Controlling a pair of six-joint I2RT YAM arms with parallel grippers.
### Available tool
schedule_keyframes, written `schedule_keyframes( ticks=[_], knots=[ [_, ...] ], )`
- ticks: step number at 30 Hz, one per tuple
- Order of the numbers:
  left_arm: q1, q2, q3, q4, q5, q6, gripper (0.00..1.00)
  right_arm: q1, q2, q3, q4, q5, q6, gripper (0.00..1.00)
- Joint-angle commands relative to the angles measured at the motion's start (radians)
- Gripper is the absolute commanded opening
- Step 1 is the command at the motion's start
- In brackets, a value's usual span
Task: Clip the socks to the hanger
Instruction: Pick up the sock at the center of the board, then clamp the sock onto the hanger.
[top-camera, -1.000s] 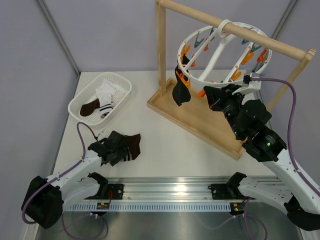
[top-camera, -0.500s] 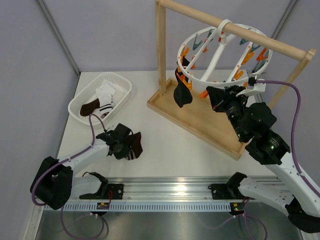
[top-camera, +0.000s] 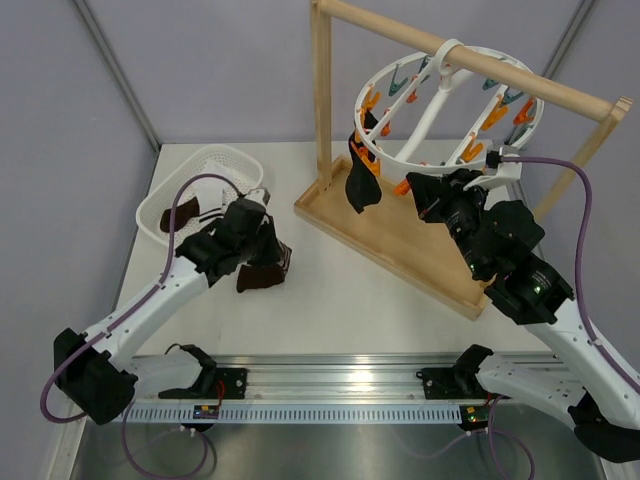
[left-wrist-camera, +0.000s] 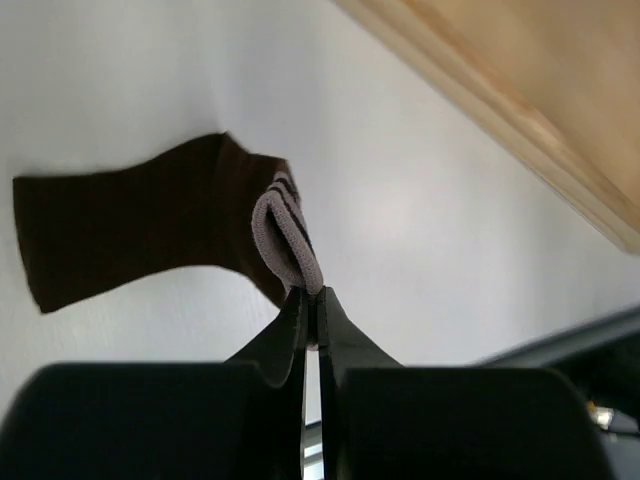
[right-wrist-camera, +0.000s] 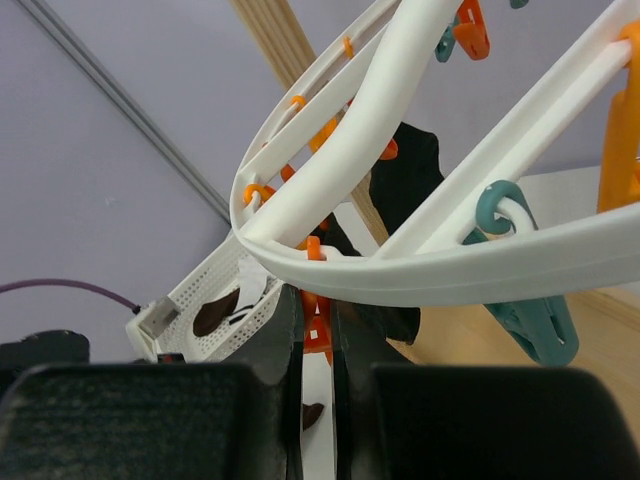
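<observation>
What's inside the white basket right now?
A dark brown sock lies in the white basket, near its left end. The left arm reaches over the basket's right part and partly covers it, but a white sock with black stripes can also be seen there.

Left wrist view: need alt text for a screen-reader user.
The left fingers are shut on the grey-lined cuff of a dark brown sock, whose body stretches away over the white table. A wooden stand base crosses the upper right corner.

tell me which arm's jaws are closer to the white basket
Left. The left jaws, shut on a dark sock, are just right of the basket; the right jaws are across the table, pinching an orange clip on the hanger.
</observation>
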Motion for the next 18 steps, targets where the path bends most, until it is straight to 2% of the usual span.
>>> schedule_keyframes(
  ticks=[1,4,11,14,18],
  knots=[
    [-0.015,0.020,0.138,0.038,0.237,0.197,0.00,-0.005,0.019,0.051,0.022,-0.058,-0.033,0.02],
    [-0.061,0.052,0.221,0.095,0.318,0.322,0.00,-0.005,0.042,0.080,0.008,-0.097,-0.042,0.02],
    [-0.170,0.154,0.468,0.060,0.410,0.624,0.00,-0.005,0.094,0.129,-0.024,-0.172,-0.044,0.02],
    [-0.206,0.197,0.572,0.044,0.421,0.724,0.00,-0.005,0.115,0.146,-0.036,-0.180,-0.042,0.02],
    [-0.233,0.244,0.686,0.027,0.416,0.784,0.00,-0.007,0.131,0.157,-0.044,-0.181,-0.041,0.01]
  ],
)
